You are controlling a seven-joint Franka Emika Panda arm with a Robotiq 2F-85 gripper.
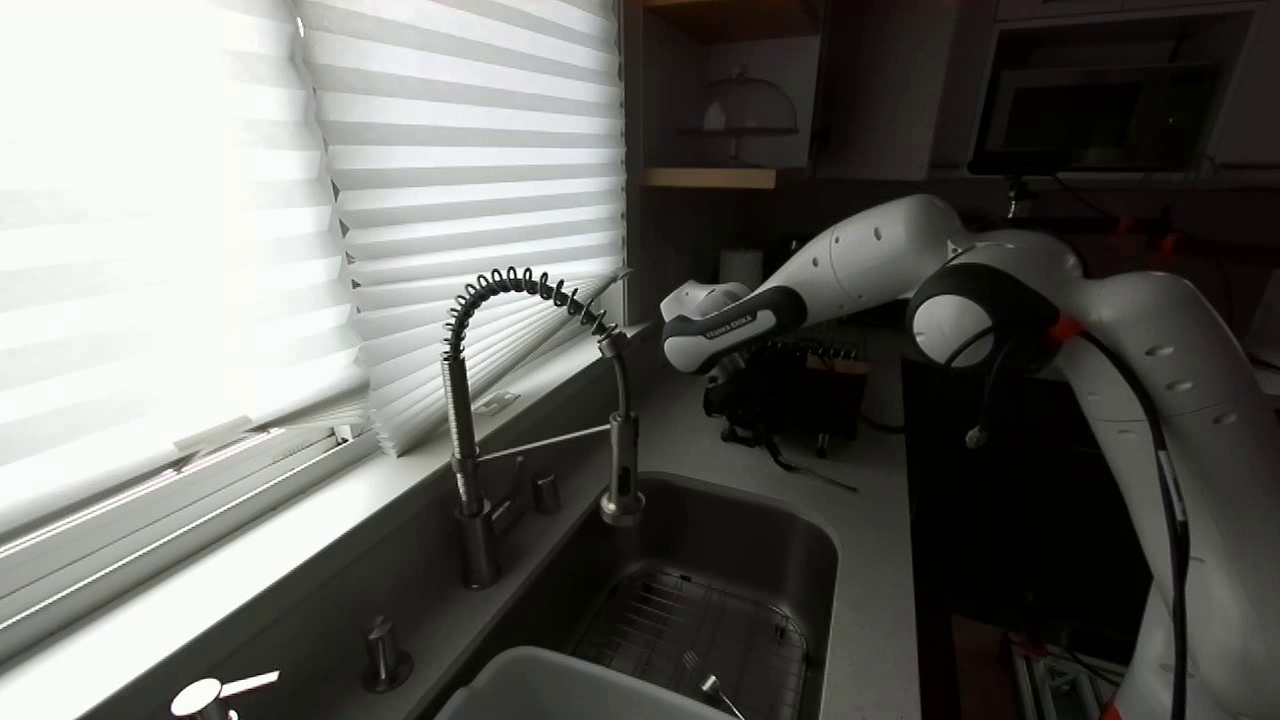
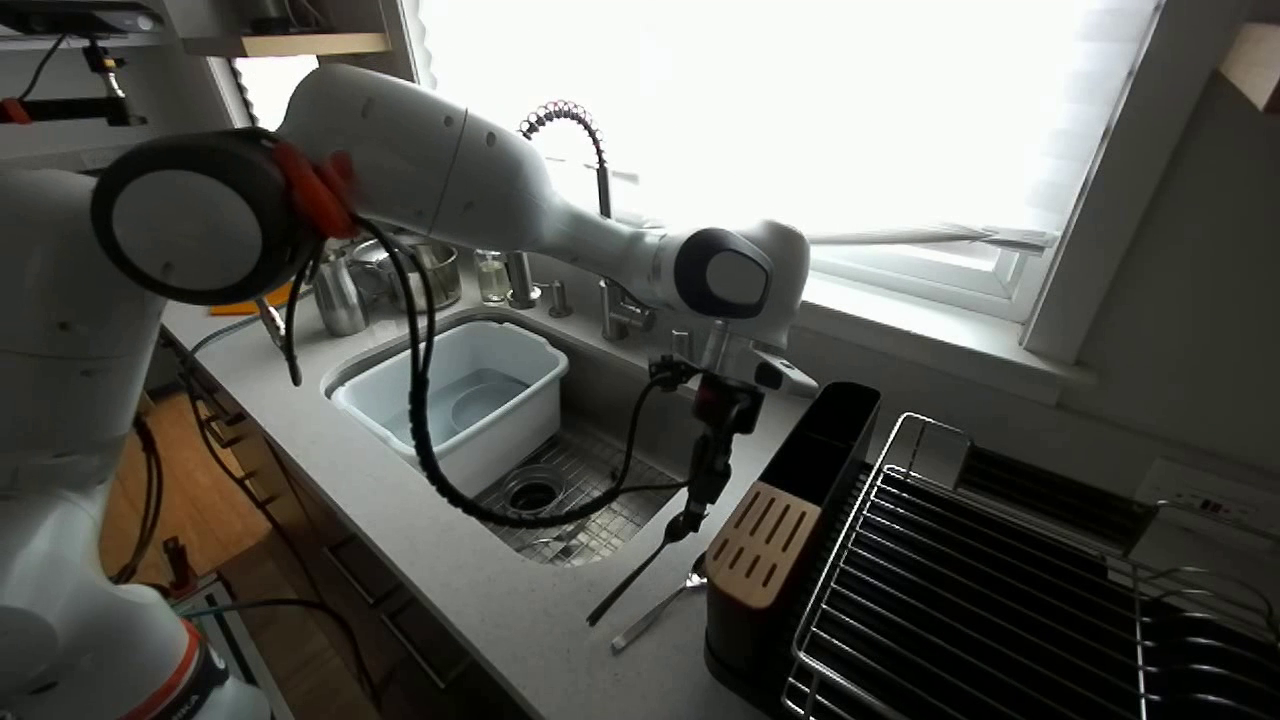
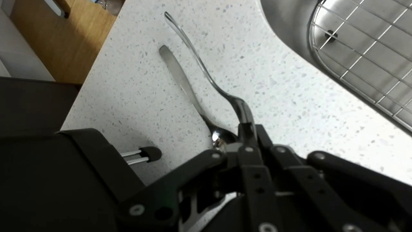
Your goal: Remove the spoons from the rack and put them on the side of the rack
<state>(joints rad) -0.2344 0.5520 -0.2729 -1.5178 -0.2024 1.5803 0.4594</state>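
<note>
A: Here's the gripper [image 3: 254,135] pinching the held spoon [image 3: 206,73] near its head, a spoon by my guess, since that end's hidden; the handle seems to slope down and away!

B: And there's the loose spoon [image 3: 188,90] lying on the counter [image 3: 286,93], bowl just beside the gripper in the wrist view, handle pointing much the same way.

A: The rack [image 2: 735,640]?

B: In an exterior view, the loose spoon sits between it and the held spoon.

A: Nearly parallel, so I'd call lowering, hardly any twist!

B: Agreed, but drifting rackward could cross them. Whether the handle tip touches the counter, I can't tell.
</note>
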